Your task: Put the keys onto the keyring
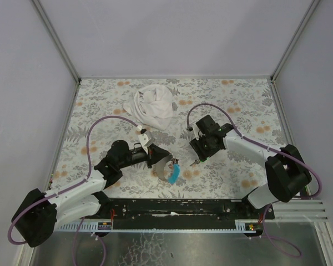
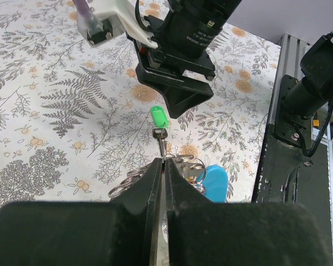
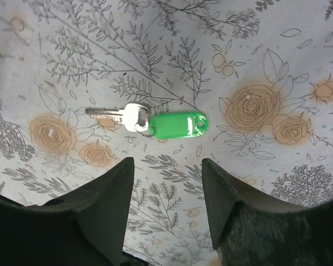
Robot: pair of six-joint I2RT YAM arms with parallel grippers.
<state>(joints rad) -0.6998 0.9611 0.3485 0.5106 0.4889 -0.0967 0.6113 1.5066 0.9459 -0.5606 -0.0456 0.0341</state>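
left wrist view: left gripper (image 2: pixel 161 164) has its fingers pressed flat together, only a hairline seam between them. a thin metal sliver runs up that seam, so it seems to be pinching the keyring (image 2: pixel 190 165) edge-on, tho the view is too tight to be sure. wire loops of the ring show on both sides of the fingertips, and the light-blue piece (image 2: pixel 213 183) hangs just right of them above the table (image 2: pixel 39 111).

green key (image 2: pixel 158 123) lies flat on the floral cloth just beyond the left fingertips, blade pointing back toward them, green head on the far side. no other keys can be made out.

right gripper (image 3: pixel 167 165) hangs above the key w/ fingers apart, nothing between them. in the right wrist view the key sits just past the gap: silver blade to the left, green head to the right. neither finger touches it.

top view: both grippers meet near the middle of the table, close to the near edge, the left one tilted in from the left. white cloth (image 1: pixel 154 108) is bunched up well behind them toward the far side.
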